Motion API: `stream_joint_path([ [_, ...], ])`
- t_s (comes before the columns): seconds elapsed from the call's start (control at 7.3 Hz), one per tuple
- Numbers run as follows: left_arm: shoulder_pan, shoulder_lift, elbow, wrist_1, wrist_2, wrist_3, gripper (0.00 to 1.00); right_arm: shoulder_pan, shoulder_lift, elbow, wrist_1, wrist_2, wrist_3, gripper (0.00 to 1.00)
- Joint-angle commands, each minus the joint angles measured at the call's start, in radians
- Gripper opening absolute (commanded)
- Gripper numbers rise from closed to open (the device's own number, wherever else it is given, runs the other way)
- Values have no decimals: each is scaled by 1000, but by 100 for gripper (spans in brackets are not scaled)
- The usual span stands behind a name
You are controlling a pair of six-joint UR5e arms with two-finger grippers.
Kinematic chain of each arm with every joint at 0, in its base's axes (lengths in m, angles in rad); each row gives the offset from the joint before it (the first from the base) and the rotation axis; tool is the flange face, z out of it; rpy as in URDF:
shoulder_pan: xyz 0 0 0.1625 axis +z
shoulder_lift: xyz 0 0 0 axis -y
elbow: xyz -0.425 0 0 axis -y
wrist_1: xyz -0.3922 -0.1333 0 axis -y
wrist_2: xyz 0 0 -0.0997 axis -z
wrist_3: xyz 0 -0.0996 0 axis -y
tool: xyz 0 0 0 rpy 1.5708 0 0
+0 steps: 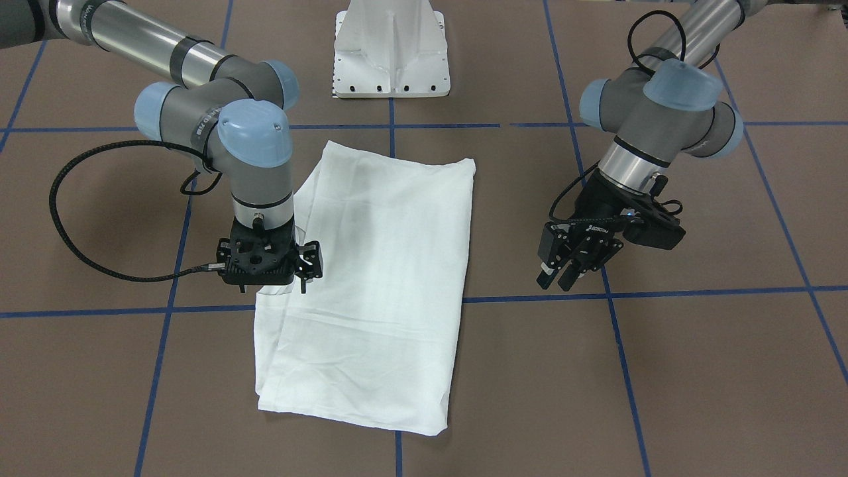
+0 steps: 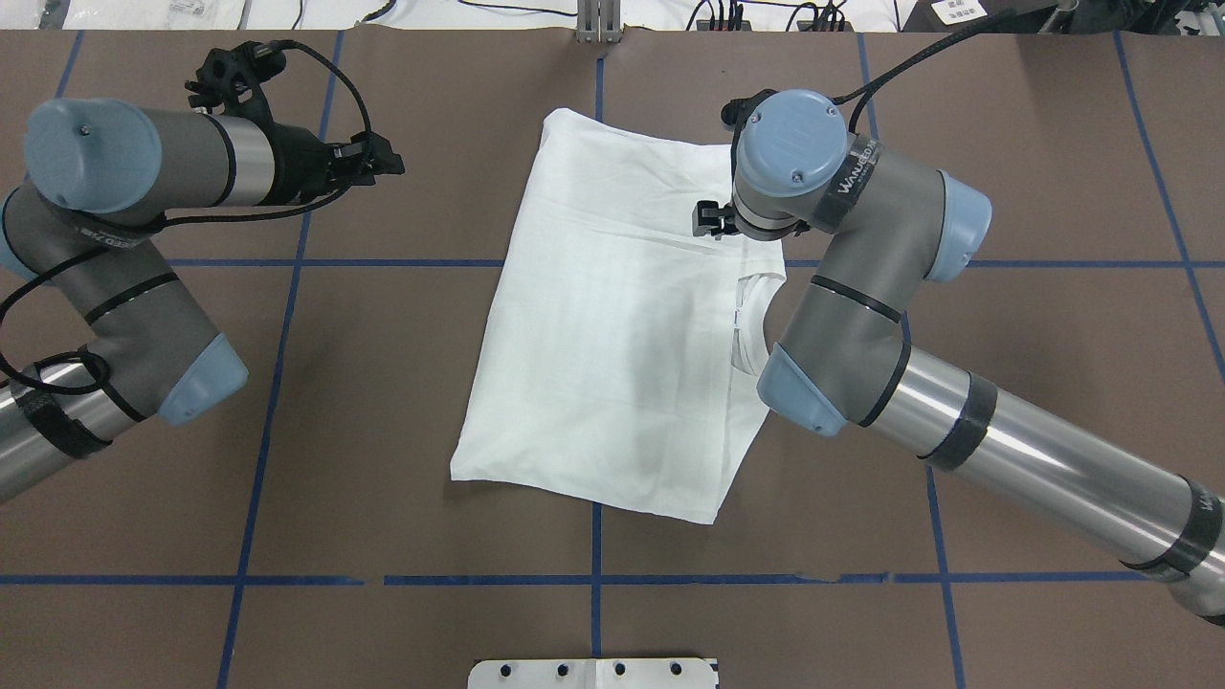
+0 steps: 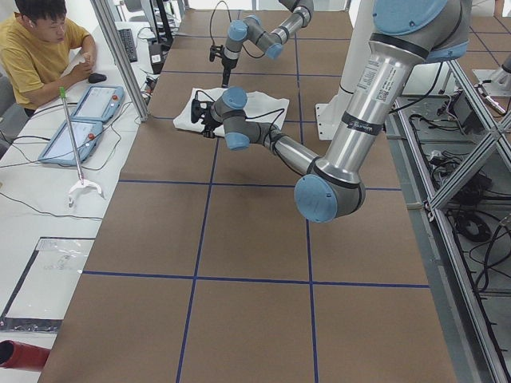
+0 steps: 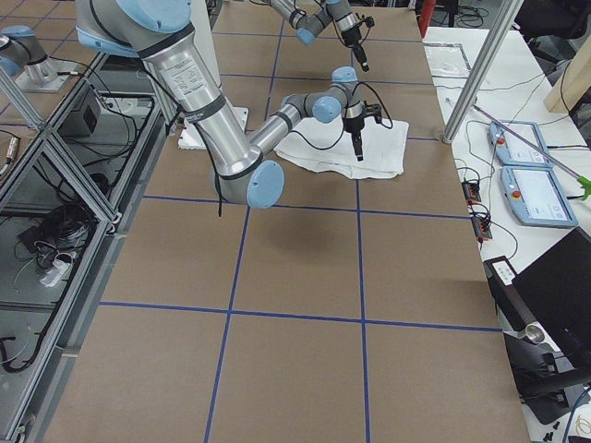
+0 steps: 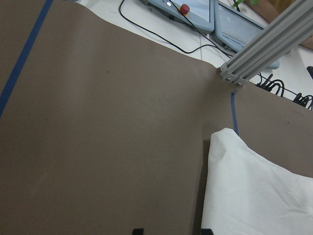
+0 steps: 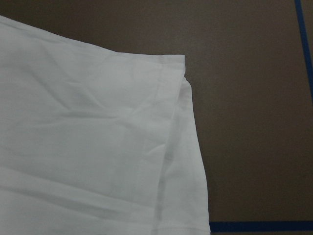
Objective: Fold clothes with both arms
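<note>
We see the shirt [image 1: 384, 278] folded flat, centre frame, on the worktop [image 1: 695, 371]. The left hand [image 1: 560, 278] hovers at right, fingers apart (the right hand [image 1: 268, 268] sits over the shirt's left edge, its fingers wide open).

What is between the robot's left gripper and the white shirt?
Just bare brown table. The overhead view shows the left gripper off to one side of the white shirt, with nothing lying between them.

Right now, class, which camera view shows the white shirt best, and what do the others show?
The front-facing view: the shirt lies nearly uncovered, one edge under the right arm. Overhead, that arm hides one side. Side views show it small and far; wrist views catch only a corner.
</note>
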Motion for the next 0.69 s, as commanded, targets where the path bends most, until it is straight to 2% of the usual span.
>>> stream_joint_path([
  [0.0, 0, 0, -4, 3, -8, 0, 49, -95, -91, 188, 10, -14, 376, 100],
  [0.27, 0, 0, -8, 3, -8, 0, 49, -253, -161, 313, 10, -148, 663, 100],
  [0.55, 0, 0, -8, 3, -8, 0, 49, -356, -243, 397, 10, -218, 971, 100],
])
